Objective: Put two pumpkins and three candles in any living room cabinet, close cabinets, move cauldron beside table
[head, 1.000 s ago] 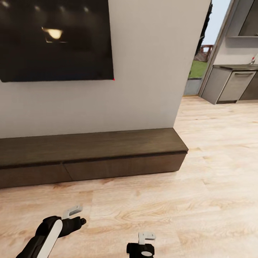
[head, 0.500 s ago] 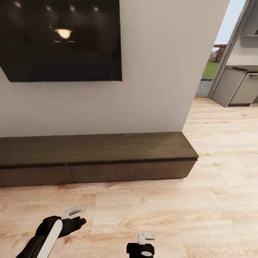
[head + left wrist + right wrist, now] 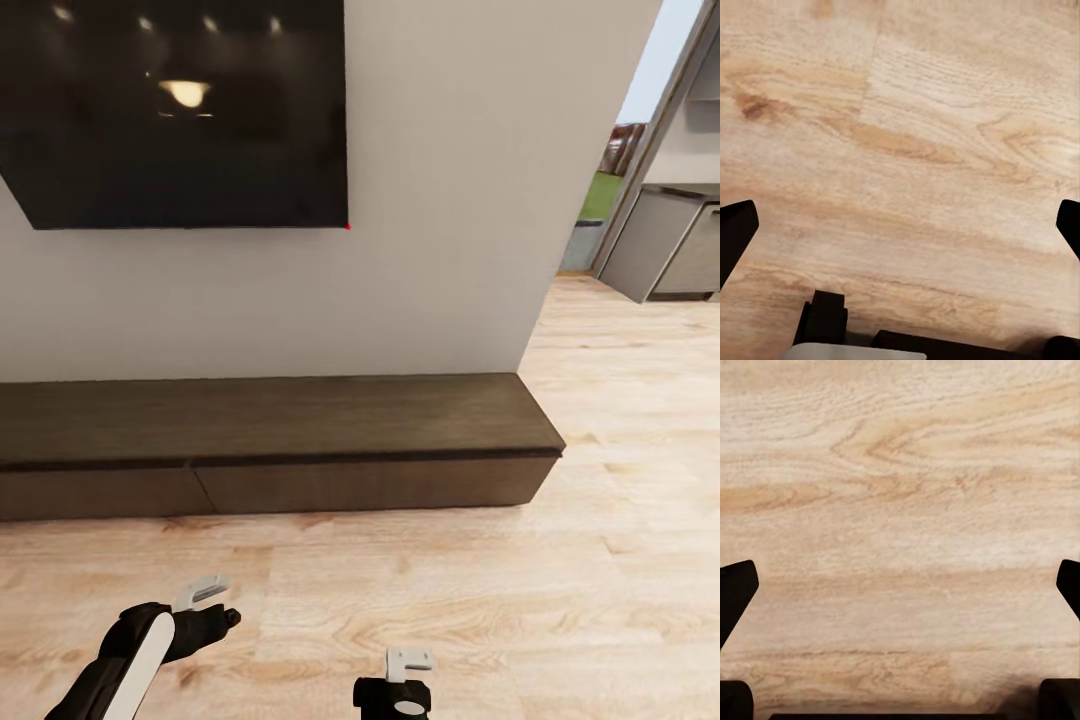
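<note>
The long low dark-brown cabinet [image 3: 270, 440] stands against the white wall across the middle of the head view, and both of its visible drawer fronts [image 3: 370, 485] are shut. Its right end stops at the wall's corner. My left gripper [image 3: 205, 608] hangs low over the floor in front of the cabinet, well short of it. In the left wrist view the left gripper [image 3: 900, 225] is open with only floorboards between its fingers. My right gripper [image 3: 405, 672] sits at the bottom edge, and in its wrist view the right gripper [image 3: 900, 585] is open and holds nothing. The pumpkins, candles and cauldron are out of view.
A large black TV screen [image 3: 180, 110] hangs on the wall above the cabinet. Light wood floor [image 3: 450, 600] runs between me and the cabinet and on past the wall's corner. Grey kitchen cupboards [image 3: 670, 250] and a doorway to outdoors lie at the far right.
The whole picture has shifted right, so the camera has turned left. The cabinet's right end and the kitchen sit further right in view. Both arms keep their pose.
</note>
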### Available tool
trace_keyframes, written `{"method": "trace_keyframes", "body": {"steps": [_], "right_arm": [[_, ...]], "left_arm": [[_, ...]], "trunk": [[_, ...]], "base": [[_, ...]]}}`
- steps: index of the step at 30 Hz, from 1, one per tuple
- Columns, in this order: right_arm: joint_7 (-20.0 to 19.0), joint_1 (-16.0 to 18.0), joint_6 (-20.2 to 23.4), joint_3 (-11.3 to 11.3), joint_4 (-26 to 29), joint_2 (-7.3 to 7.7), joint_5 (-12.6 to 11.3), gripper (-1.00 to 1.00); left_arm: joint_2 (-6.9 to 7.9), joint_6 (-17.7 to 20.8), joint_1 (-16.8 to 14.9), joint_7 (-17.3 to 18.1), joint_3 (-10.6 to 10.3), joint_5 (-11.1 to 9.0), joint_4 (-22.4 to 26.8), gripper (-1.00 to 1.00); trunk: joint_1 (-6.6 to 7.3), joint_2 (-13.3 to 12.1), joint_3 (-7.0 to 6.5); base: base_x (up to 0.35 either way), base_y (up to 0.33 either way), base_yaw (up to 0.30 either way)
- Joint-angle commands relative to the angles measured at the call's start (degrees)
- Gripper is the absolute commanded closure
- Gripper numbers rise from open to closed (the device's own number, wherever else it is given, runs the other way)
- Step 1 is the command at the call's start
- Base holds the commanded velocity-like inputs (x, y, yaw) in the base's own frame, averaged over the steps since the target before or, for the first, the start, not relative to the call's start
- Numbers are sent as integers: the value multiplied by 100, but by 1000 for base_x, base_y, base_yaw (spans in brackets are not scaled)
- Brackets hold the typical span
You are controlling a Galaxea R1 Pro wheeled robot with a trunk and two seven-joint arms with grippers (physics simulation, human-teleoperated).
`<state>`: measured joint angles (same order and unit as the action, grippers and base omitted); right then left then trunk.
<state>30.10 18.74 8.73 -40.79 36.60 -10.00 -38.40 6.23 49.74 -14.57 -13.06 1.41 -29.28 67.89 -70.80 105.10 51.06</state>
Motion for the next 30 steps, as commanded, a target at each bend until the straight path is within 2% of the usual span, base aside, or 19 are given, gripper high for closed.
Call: {"method": "trace_keyframes", "body": {"steps": [1,7,9,11,13,14,16,17,18,20,21,23,26,28,30], "right_arm": [[40,6,27,-15,5,0,-10,-100],[27,7,-2,73,69,0,-46,-100],[4,12,-57,169,188,81,-68,-100],[-93,10,-108,510,658,342,-111,-100],[-298,8,-120,1088,1386,657,-187,-100],[-371,8,-119,1244,1572,734,-212,-100],[-735,-23,-118,1818,2133,986,-373,-100],[-964,-67,-121,2074,2285,1060,-536,-100],[-1126,-96,-125,2220,2337,1087,-678,-100],[-1774,-169,-140,2692,2426,1152,-1239,-100],[-1957,-179,-143,2792,2411,1160,-1381,-100],[-2629,-201,-153,3116,2150,1167,-1806,-100],[-3240,-215,-193,3390,1467,1134,-2054,-100],[-3364,-218,-323,3459,1203,1111,-2091,-100],[-3441,-220,-727,3496,1033,1088,-2117,-100]], "left_arm": [[1,23,-2,-48,0,-60,14,-100],[15,61,-2,-33,8,-87,68,-100],[29,113,-2,14,34,-102,76,-100],[45,264,-2,162,59,-114,91,-100],[61,516,-2,406,96,-117,198,-100],[63,587,-2,472,113,-116,249,-100],[68,826,-2,705,212,-119,499,-100],[69,893,0,782,279,-120,621,-100],[70,918,-1,809,323,-122,671,-100],[74,979,1,876,476,-127,793,-100],[75,987,0,886,509,-128,813,-100],[78,1007,4,909,619,-134,860,-100],[80,1017,6,923,685,-141,884,-100],[80,1022,5,925,694,-154,888,-100],[80,1026,3,927,699,-188,872,-100]], "trunk": [[0,2,5],[0,2,5],[0,2,5],[0,2,5],[0,2,5],[0,2,5],[0,2,5],[0,2,5],[0,2,5],[0,2,5],[0,2,5],[0,2,5],[-22,42,23],[-66,122,59],[-110,203,94]], "base": [[54,0,1],[19,0,0],[3,0,0],[2,0,0],[0,0,0],[0,0,0],[0,0,0],[0,0,0],[0,0,0],[0,0,0],[0,0,0],[0,0,0],[0,0,0],[0,0,0],[0,0,0]]}}
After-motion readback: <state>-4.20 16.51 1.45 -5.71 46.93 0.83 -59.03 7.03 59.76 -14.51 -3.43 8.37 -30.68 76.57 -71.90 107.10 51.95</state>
